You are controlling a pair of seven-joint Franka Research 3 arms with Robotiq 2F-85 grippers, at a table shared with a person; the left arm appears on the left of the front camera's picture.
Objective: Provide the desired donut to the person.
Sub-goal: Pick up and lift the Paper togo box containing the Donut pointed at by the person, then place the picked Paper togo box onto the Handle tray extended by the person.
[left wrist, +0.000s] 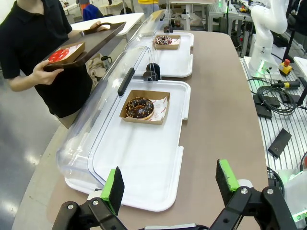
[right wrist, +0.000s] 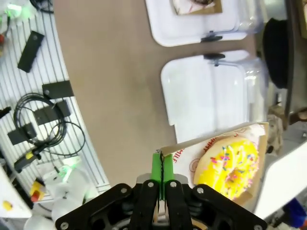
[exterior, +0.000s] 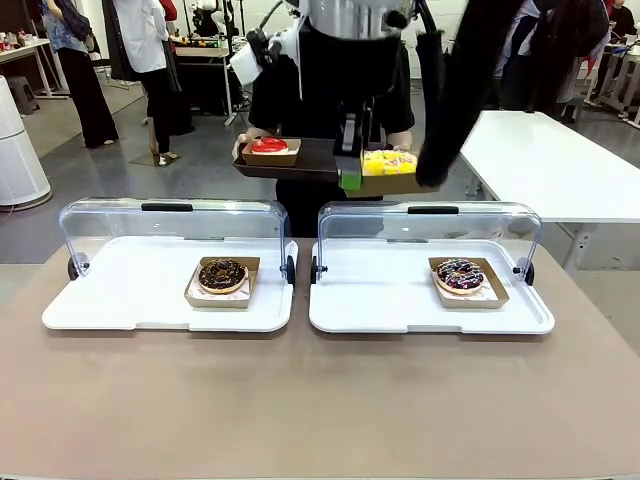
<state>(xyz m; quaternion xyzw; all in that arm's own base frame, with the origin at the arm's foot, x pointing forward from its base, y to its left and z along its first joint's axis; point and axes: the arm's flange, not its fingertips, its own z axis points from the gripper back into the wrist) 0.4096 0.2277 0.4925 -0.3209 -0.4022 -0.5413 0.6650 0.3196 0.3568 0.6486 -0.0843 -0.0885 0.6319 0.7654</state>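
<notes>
The yellow sprinkled donut [exterior: 390, 162] sits in its paper tray [right wrist: 192, 158], held up beside the person's [exterior: 330, 90] dark serving tray [exterior: 310, 160], near a red donut [exterior: 269, 146]. The right pincer [exterior: 350, 178] is clamped on the paper tray's near edge, and the donut lies just beyond it. The left pincer [left wrist: 170, 184] stands apart, well back over the counter [left wrist: 225, 96].

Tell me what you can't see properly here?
- Front view: the right gripper, shut on the yellow donut's box, covers its corner; whether it rests on the person's dark tray is unclear.
- Front view: the blurred right arm hides that tray's end.
- Right wrist view: print on the paper is cut off by the yellow donut.
- Left wrist view: the far donut is too small for detail.
</notes>
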